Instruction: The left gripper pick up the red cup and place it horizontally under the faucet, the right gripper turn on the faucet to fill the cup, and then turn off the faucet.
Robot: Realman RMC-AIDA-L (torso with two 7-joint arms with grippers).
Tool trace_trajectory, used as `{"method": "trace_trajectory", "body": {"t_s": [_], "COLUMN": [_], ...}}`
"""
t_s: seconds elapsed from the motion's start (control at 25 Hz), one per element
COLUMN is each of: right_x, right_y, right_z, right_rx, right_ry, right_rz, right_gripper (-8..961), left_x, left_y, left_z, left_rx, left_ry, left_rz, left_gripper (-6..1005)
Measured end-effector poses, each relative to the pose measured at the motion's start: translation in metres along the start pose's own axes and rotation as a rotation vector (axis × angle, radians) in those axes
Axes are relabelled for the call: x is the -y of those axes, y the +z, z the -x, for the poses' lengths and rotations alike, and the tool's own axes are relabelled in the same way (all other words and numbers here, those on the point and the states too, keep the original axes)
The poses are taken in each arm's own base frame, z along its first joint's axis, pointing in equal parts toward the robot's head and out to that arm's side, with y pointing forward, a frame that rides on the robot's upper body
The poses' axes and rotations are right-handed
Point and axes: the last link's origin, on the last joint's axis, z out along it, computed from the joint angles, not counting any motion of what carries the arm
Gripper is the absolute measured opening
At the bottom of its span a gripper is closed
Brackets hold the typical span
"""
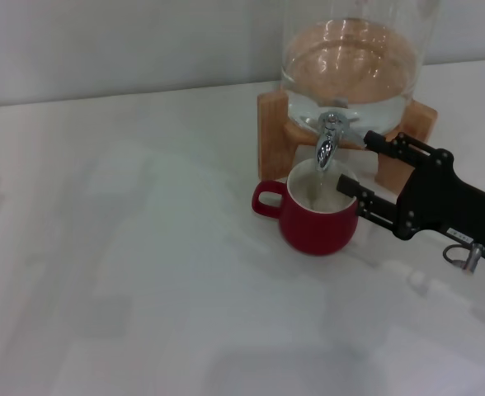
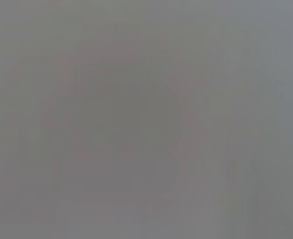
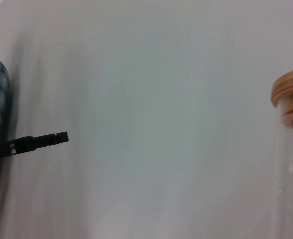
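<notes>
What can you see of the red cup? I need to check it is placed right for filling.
The red cup is a squat, glossy, rounded mug with a white inside and a small loop handle pointing to the robot's left. It stands upright on the white table, directly below the faucet spout. The right gripper has one finger near its rim; contact is unclear.

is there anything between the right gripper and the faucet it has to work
Nothing visible. The right gripper, fingers open, sits just right of the faucet, one finger near it, the other by the red cup's rim. Only open space lies between.
</notes>
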Motion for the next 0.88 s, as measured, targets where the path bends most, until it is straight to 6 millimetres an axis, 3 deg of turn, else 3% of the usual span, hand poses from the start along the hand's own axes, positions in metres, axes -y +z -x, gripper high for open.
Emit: {"method": "trace_trajectory", "body": {"t_s": [0.48, 0.88], "right_x": [-0.0076, -0.0007], "right_y": [0.0045, 0.0022], "right_z": [0.0002, 0.0014], "right_rx": [0.008, 0.009], "right_ry": [0.002, -0.012], "right_rz": [0.04, 0.004], "right_gripper": [638, 637], "left_x": [-0.0001, -0.0009], "left_y": [0.0016, 0.0033], "left_z": [-0.0004, -0.0003], "left_rx": [-0.002, -0.004], "left_ry": [0.002, 0.002], "left_rz": [0.002, 0.005], "left_gripper": [853, 853]}}
